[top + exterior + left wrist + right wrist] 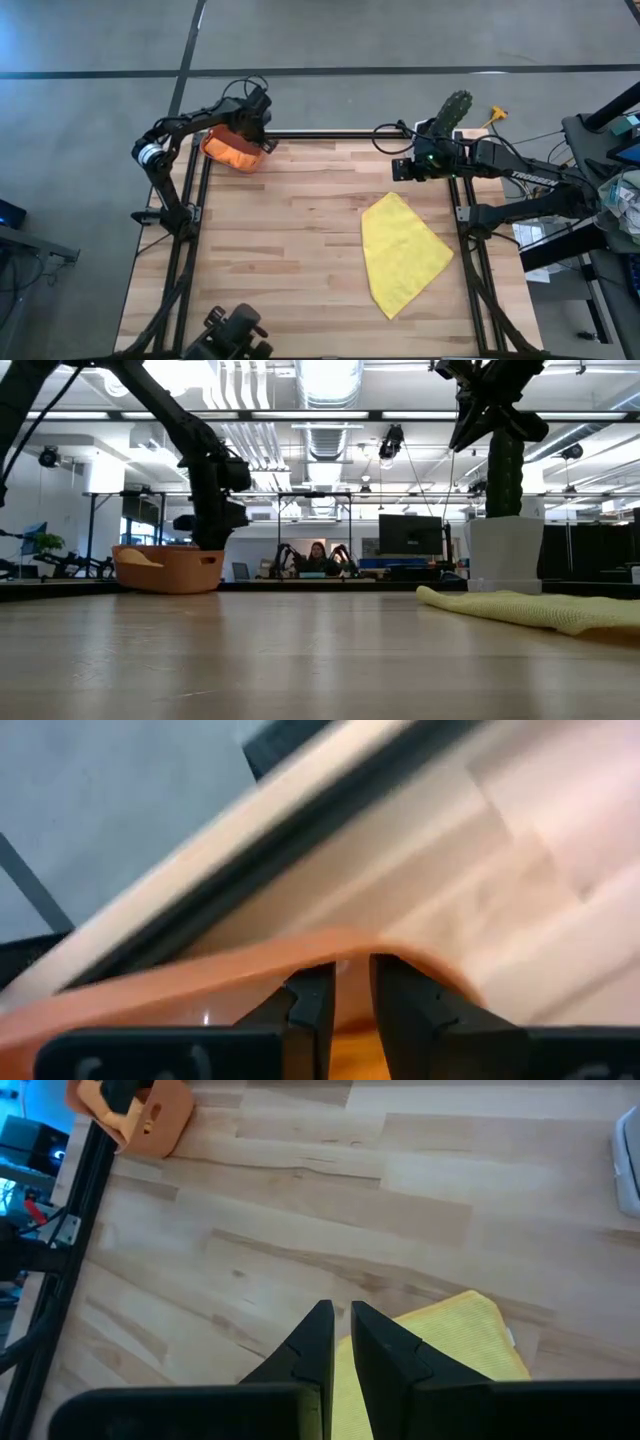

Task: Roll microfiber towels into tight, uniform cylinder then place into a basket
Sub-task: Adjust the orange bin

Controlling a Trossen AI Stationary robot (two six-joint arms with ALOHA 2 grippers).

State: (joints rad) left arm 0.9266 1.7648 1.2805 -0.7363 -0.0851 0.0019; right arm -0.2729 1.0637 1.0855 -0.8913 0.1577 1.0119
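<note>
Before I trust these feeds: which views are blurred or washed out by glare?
Left wrist view: smeared, the basket rim streaked. Low view: ceiling lights glare, near table soft. High view: sharp, the yellow towel evenly lit. Right wrist view: clear.

Two dark jointed arms, black cables, white lettering on right arm.

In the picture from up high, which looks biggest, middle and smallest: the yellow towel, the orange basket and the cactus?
1. Yellow towel, biggest by far.
2. Orange basket, partly hidden by the left arm.
3. Cactus, smallest, though it's close to the right arm.
</note>
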